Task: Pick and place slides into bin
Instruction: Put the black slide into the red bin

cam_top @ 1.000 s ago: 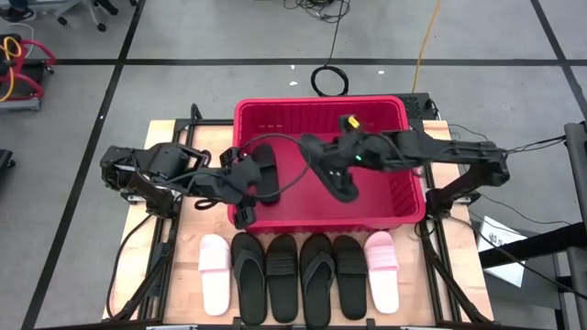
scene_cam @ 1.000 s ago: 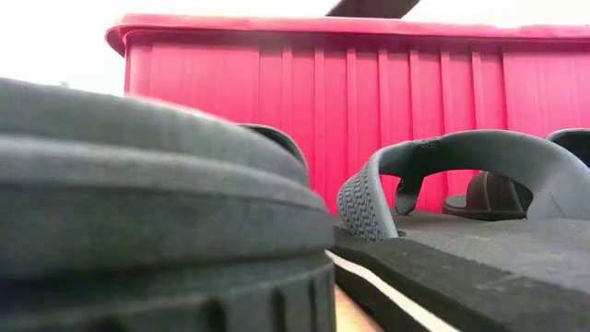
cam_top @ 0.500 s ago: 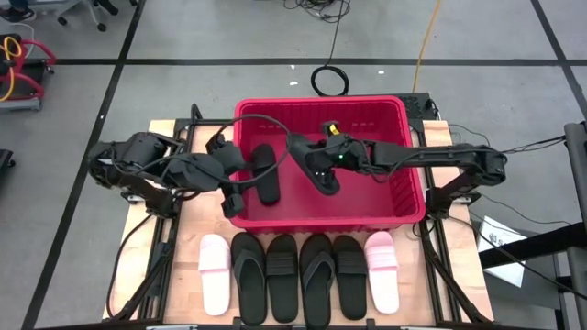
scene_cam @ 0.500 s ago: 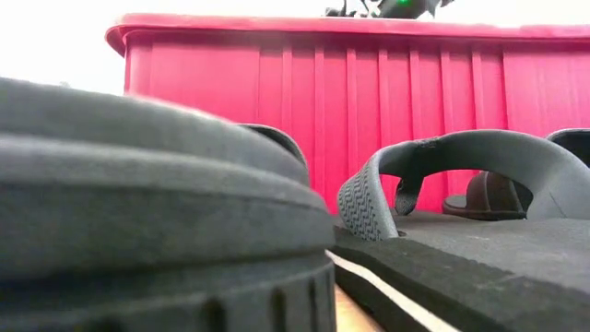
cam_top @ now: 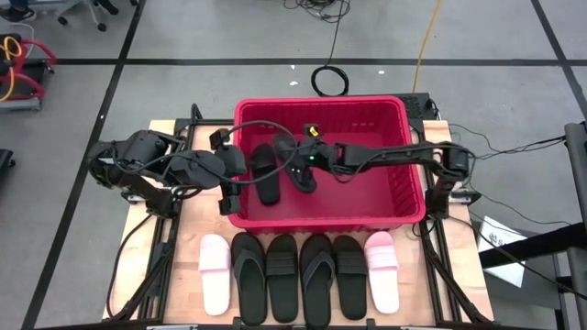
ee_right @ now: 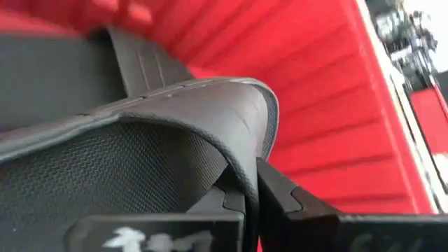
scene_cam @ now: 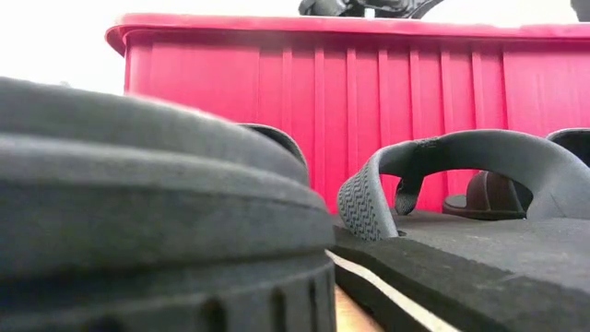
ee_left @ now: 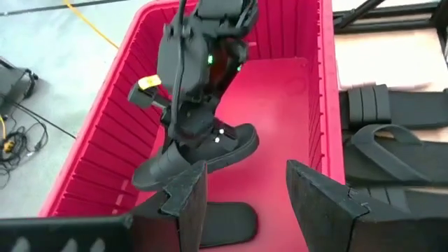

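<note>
A black flip-flop [cam_top: 302, 171] is held over the red bin [cam_top: 404, 197] by the right gripper [cam_top: 295, 158], its fingers clamped on the strap, as the right wrist view shows. A black slide [cam_top: 265, 172] is already lying on the bin floor just beside it. The left gripper [cam_top: 227, 186] is parked at the bin's left wall with its fingers spread and nothing between them. Six more slides [cam_top: 300, 272] are lined up on the table [cam_top: 151, 252] in front of the bin, a pink one at each end.

A tangled landing is judged the main risk: if the flip-flop is let go from here, it could be dropped onto the slide beneath, or its strap could be snagged on a finger as the grip is released. The two grippers are also both at the bin, so contact could be made if either is swung carelessly.
</note>
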